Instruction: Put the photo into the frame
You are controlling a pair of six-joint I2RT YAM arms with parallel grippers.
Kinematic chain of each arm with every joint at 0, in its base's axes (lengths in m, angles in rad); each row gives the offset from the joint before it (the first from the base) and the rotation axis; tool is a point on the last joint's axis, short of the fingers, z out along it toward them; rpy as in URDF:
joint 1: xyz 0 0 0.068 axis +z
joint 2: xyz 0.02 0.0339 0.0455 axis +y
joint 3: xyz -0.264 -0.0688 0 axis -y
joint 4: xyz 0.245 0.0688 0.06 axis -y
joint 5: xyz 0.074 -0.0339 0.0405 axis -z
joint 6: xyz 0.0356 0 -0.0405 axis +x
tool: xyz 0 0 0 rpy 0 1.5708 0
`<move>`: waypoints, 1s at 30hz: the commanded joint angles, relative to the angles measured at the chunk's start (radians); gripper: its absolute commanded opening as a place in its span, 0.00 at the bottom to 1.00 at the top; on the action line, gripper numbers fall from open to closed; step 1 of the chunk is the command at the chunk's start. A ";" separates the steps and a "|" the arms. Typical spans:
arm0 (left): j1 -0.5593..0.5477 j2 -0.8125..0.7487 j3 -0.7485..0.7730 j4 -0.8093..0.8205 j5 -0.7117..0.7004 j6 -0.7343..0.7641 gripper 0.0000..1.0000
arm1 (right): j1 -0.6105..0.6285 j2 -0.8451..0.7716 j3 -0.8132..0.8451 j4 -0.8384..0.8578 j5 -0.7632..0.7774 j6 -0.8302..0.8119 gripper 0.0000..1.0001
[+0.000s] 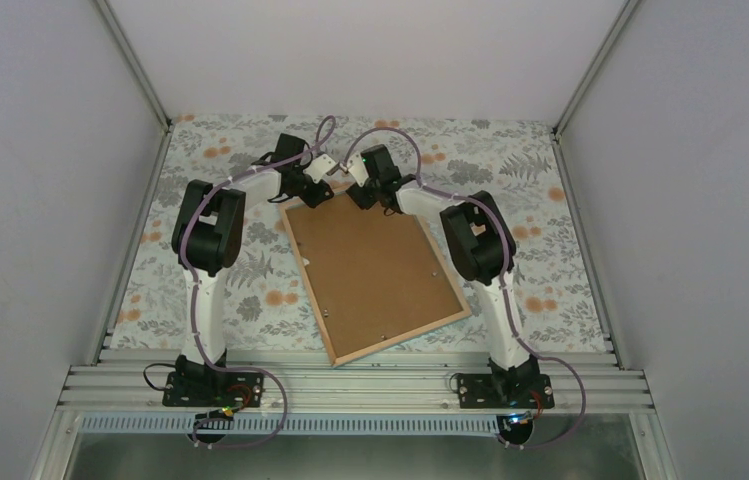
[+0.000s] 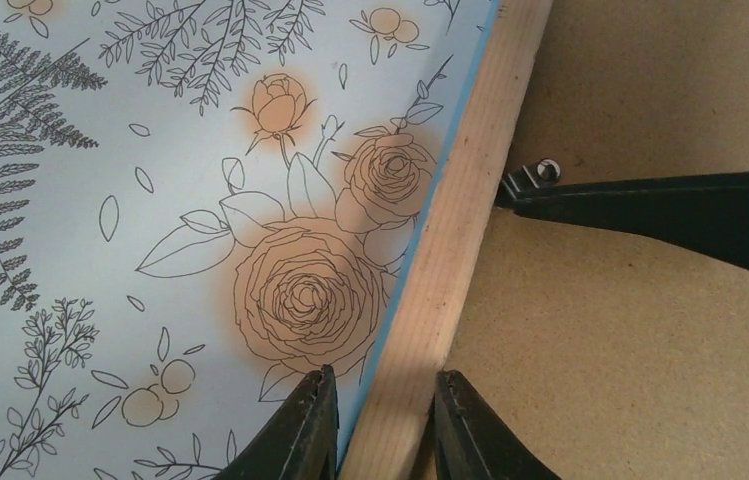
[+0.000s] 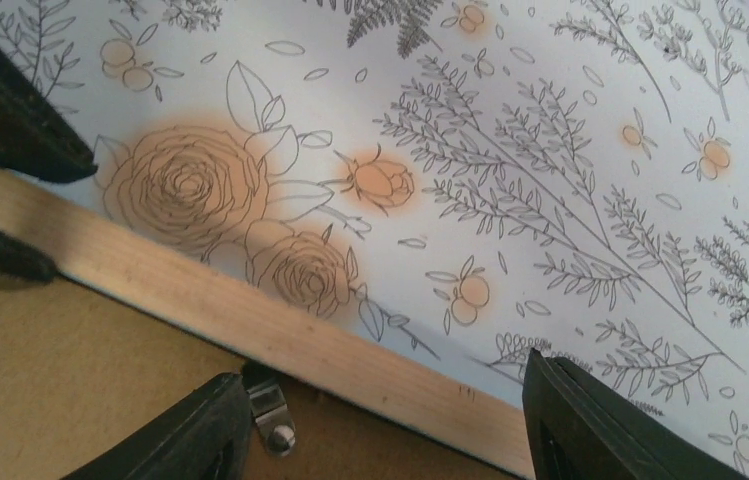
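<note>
The frame (image 1: 402, 339) lies face down mid-table on the floral cloth (image 1: 250, 300), brown board (image 1: 375, 270) up, its near corner pointing to 6 o'clock. Toward 11 o'clock, the left gripper (image 2: 384, 378) pinches the far wooden rail. Just beside it, at 12 o'clock, the right gripper (image 3: 387, 372) straddles the same rail, jaws wide apart, one finger by a metal clip (image 3: 275, 420).

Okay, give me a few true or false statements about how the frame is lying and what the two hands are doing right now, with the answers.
The frame lies back up on the floral cloth. True.
The photo lies beside the frame. False: no photo is in view.
The left hand straddles the frame's wooden rail. True.
The right hand is shut on the metal tab. False: it stands open, one finger beside the tab.
</note>
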 commanded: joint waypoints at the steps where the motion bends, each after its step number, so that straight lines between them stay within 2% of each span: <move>1: -0.031 0.029 -0.050 -0.205 0.069 -0.041 0.23 | 0.009 0.068 0.040 0.008 0.076 -0.010 0.65; 5: -0.030 0.026 -0.056 -0.202 0.065 -0.037 0.23 | 0.007 0.087 0.038 0.008 0.134 -0.006 0.57; 9: -0.030 0.025 -0.056 -0.202 0.061 -0.037 0.23 | 0.007 0.080 0.029 0.006 0.133 -0.006 0.55; 14: -0.024 0.026 -0.049 -0.200 0.059 -0.055 0.23 | 0.006 0.021 0.065 -0.067 0.049 0.000 0.60; 20: -0.004 0.000 -0.061 -0.183 0.059 -0.077 0.25 | -0.014 -0.147 0.061 -0.189 -0.060 0.009 0.66; 25: -0.004 -0.024 -0.076 -0.165 0.061 -0.087 0.27 | -0.082 -0.278 -0.066 -0.254 -0.119 0.020 0.71; 30: -0.003 -0.043 -0.090 -0.150 0.049 -0.087 0.29 | -0.177 -0.361 -0.170 -0.327 -0.183 0.026 0.71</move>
